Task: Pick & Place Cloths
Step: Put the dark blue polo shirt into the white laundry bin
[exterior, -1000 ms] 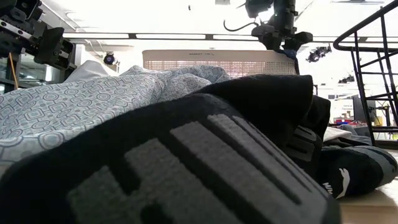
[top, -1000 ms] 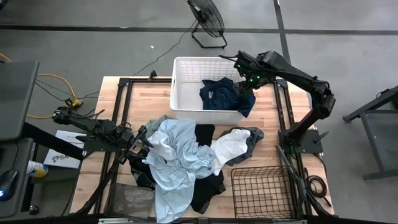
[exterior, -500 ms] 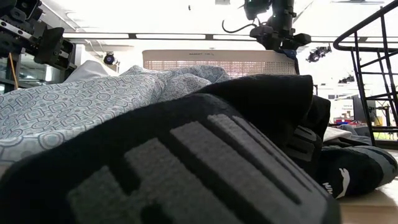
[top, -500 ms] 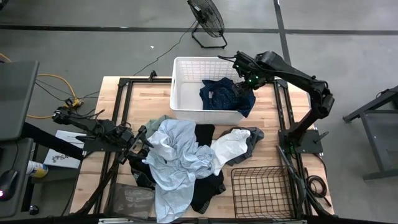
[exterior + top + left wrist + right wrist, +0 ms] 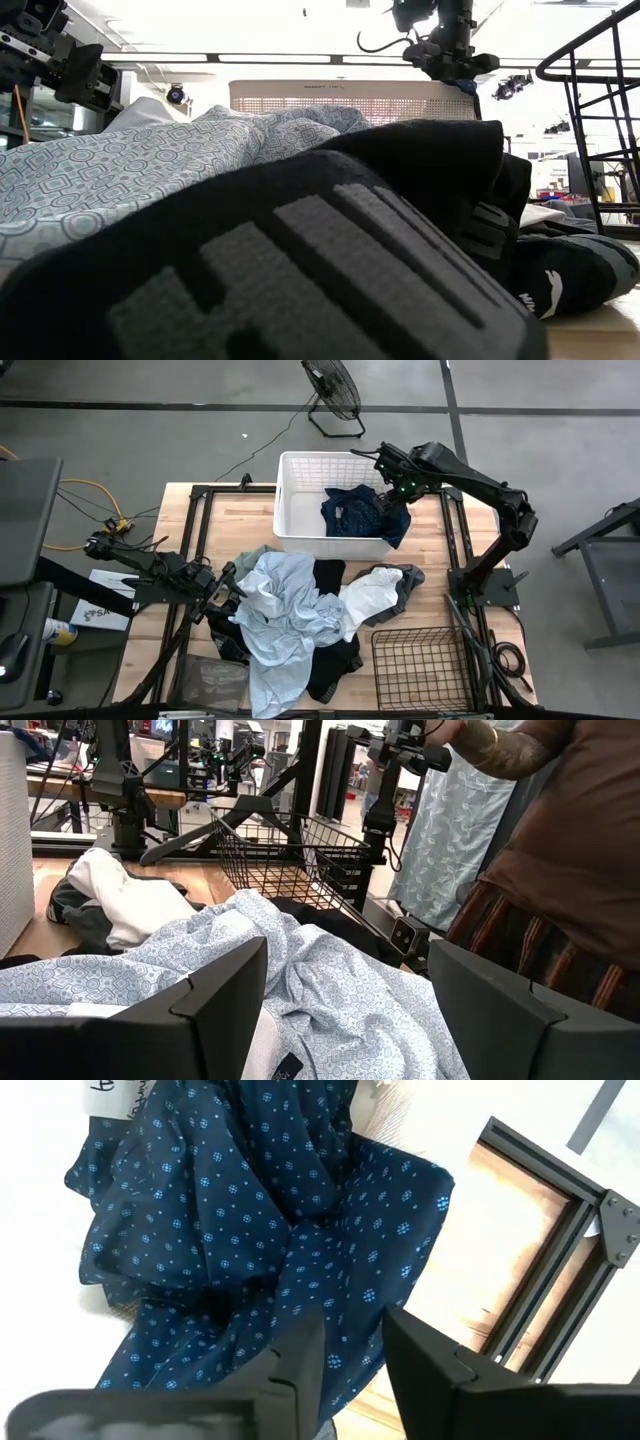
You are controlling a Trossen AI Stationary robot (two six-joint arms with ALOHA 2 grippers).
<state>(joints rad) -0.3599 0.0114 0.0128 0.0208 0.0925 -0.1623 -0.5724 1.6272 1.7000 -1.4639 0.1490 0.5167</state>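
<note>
Above the white laundry basket, the right gripper hovers with fingers nearly together, empty, over the navy dotted cloth draped over the basket's rim. Beside the light blue cloth heaped mid-surface, the left gripper waits, fingers spread wide.

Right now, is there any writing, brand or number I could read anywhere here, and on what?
"H", probably: big grey block lettering on the black fabric garment; the rest is cut off.
White print on the dark garment at the table edge: too small.
White label in the white plastic laundry basket: cut off.
Printed sheet beside the table: blurred.
</note>
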